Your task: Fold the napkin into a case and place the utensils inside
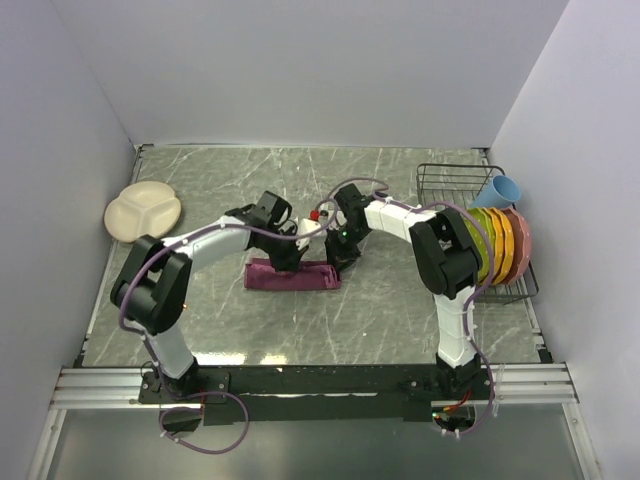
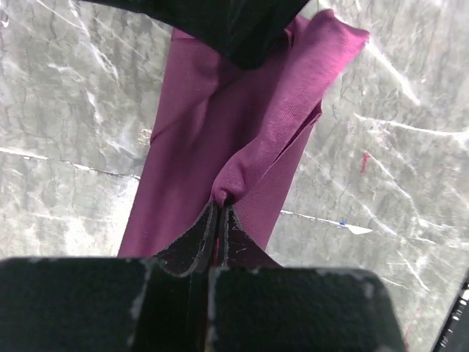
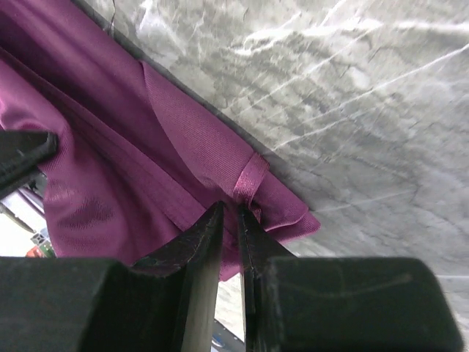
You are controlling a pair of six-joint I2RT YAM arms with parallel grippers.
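Observation:
The maroon-purple napkin [image 1: 300,279] lies on the grey marbled table as a long narrow strip, rumpled where it is held. In the left wrist view the napkin [image 2: 234,125] rises in a pinched ridge into my left gripper [image 2: 222,204], which is shut on that fold. My left gripper [image 1: 288,258] stands over the strip's middle. My right gripper [image 1: 343,258] is at the strip's right end. Its jaws [image 3: 231,209] are nipped on the napkin's [image 3: 146,147] corner edge, beside a small sewn loop [image 3: 249,180]. The utensils are out of view.
A cream divided plate [image 1: 145,212] sits at the far left of the table. A black wire rack [image 1: 455,180] at the right holds several coloured plates [image 1: 500,245] and a blue cup [image 1: 500,189]. White walls enclose the table on three sides.

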